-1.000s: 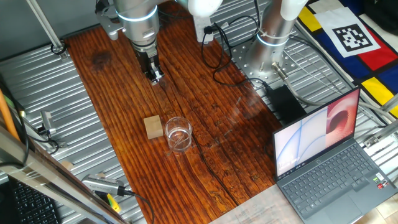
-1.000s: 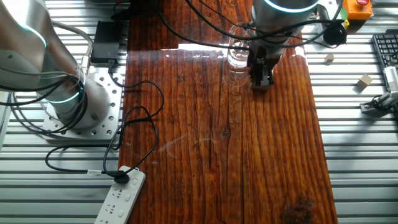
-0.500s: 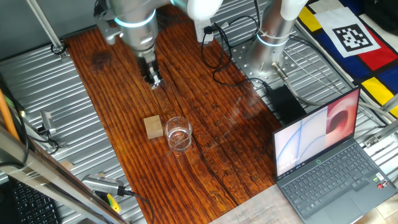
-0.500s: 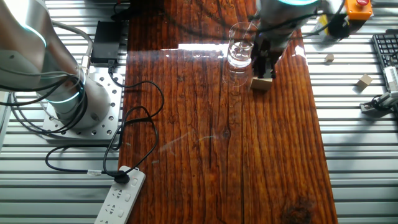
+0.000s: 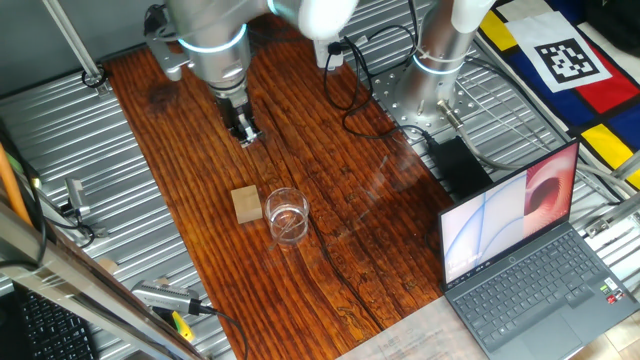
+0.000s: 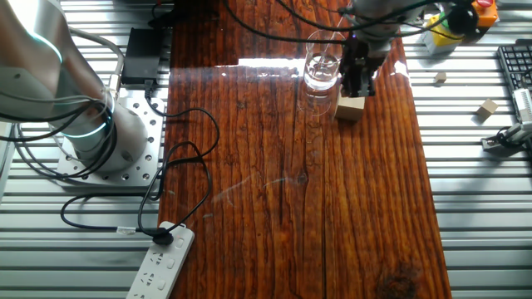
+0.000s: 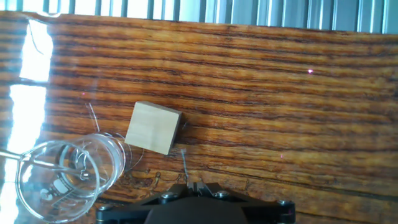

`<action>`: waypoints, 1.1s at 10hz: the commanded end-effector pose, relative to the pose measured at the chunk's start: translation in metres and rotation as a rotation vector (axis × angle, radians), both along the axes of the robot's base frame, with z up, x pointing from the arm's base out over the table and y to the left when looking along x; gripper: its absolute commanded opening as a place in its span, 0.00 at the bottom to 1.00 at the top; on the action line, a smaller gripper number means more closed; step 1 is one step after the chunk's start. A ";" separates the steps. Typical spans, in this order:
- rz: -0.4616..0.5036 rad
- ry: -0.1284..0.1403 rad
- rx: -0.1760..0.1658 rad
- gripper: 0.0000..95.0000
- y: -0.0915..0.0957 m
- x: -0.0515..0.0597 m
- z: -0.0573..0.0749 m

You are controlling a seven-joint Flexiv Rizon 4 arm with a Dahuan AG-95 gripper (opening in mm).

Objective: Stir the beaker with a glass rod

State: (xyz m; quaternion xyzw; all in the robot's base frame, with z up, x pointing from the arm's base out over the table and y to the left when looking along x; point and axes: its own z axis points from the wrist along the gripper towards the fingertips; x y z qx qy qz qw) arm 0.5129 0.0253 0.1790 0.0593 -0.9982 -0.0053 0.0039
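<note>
- The gripper (image 5: pixel 246 135) hangs above the table (image 5: pixel 330 215), well apart from the beaker (image 5: pixel 286 214); its fingers look pinched together, with no rod held between them
- A thin clear rod leans in the beaker, its upper end sticking out past the rim
- The beaker stands upright on the wood, just beside a wooden block (image 5: pixel 246 204); whether the two touch I cannot tell
- The stirring looks not yet begun: the rod is in the glass, leaning on its rim, and the gripper is not holding it
- The beaker is a clear, thin-walled cylinder with a round rim, smooth and shiny
- The block is pale, matte and square-edged
- The table is dark reddish wood with a strong grain and a glossy finish that throws glare
</note>
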 end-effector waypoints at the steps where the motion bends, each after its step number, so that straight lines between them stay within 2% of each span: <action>1: 0.067 -0.016 0.019 0.00 0.000 0.003 -0.001; 2: 0.161 -0.021 0.039 0.00 0.000 0.003 -0.001; 3: 0.226 -0.023 0.039 0.00 0.000 0.003 -0.001; 7: 0.370 -0.029 0.051 0.00 0.000 0.003 -0.001; 9: 0.441 0.010 0.051 0.00 0.000 0.003 -0.001; 11: 0.443 0.012 0.051 0.00 0.000 0.003 -0.001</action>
